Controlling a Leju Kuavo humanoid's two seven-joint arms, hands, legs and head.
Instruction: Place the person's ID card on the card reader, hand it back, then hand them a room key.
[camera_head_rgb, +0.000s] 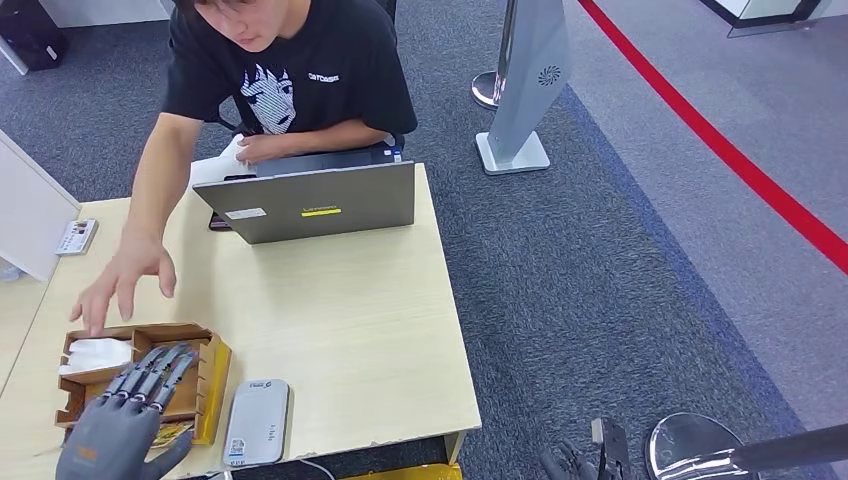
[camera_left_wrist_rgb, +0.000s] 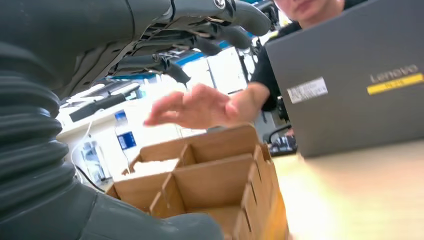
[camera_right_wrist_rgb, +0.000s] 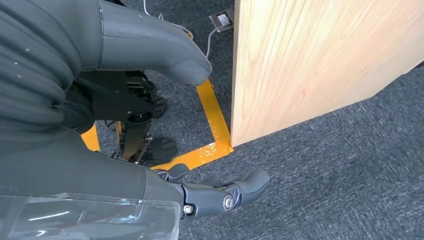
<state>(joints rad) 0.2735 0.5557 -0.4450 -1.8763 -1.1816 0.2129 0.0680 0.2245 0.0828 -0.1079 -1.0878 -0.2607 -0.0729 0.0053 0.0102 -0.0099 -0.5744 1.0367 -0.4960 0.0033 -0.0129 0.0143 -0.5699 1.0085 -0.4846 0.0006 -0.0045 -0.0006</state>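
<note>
My left hand (camera_head_rgb: 125, 420) hovers over the near side of a cardboard compartment box (camera_head_rgb: 205, 385) at the table's front left, fingers stretched out and holding nothing. In the left wrist view its fingers (camera_left_wrist_rgb: 200, 30) reach above the box (camera_left_wrist_rgb: 215, 175). White cards (camera_head_rgb: 98, 353) lie in the box's far left compartment. The person's hand (camera_head_rgb: 125, 280) spreads over the box's far edge, also seen as an open palm (camera_left_wrist_rgb: 195, 107). A grey card reader (camera_head_rgb: 256, 420) lies just right of the box. My right hand (camera_head_rgb: 575, 462) hangs below the table's right side, empty (camera_right_wrist_rgb: 215, 195).
A grey laptop (camera_head_rgb: 315, 205) stands open at the table's far side before the seated person. A small white device (camera_head_rgb: 75, 236) lies at the far left edge. The table's wooden side panel (camera_right_wrist_rgb: 310, 65) stands close to my right hand. A sign stand (camera_head_rgb: 520, 100) is on the carpet beyond.
</note>
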